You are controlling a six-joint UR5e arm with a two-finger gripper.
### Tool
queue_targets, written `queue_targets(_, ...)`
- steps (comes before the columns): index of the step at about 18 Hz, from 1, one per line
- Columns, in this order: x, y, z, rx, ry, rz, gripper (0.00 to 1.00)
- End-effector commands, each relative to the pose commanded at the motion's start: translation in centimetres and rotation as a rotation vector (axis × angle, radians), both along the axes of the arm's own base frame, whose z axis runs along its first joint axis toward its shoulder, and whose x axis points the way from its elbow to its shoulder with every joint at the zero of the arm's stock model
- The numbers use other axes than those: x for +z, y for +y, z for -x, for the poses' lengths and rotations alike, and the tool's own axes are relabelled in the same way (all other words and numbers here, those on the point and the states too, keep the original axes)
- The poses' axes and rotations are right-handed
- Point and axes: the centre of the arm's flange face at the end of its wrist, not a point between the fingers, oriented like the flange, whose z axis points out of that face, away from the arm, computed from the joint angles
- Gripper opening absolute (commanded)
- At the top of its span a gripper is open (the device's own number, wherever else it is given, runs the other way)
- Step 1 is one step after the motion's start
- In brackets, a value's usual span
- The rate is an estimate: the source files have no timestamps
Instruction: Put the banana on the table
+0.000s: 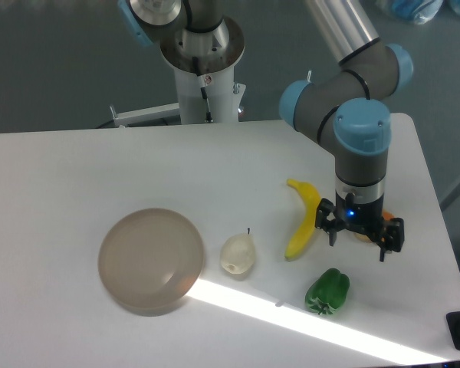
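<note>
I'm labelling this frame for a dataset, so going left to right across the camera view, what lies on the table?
Plate → pear → banana → green pepper. The open gripper hangs over the orange fruit at far right, which is mostly hidden.

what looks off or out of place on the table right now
Nothing stands out. The banana lies flat on the table, clear of the gripper, whose jaws are open. The pear and green pepper look undamaged.

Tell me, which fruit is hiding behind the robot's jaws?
The orange lumpy fruit. The gripper covers most of it, while banana, pear and pepper show fully.
</note>
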Motion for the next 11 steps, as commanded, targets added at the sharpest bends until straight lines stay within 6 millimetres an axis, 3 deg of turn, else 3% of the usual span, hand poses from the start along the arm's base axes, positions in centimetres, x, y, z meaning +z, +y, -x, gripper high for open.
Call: queue_targets(11,1.6,0.7,0.5,-0.027,0.027,-0.009,1.00)
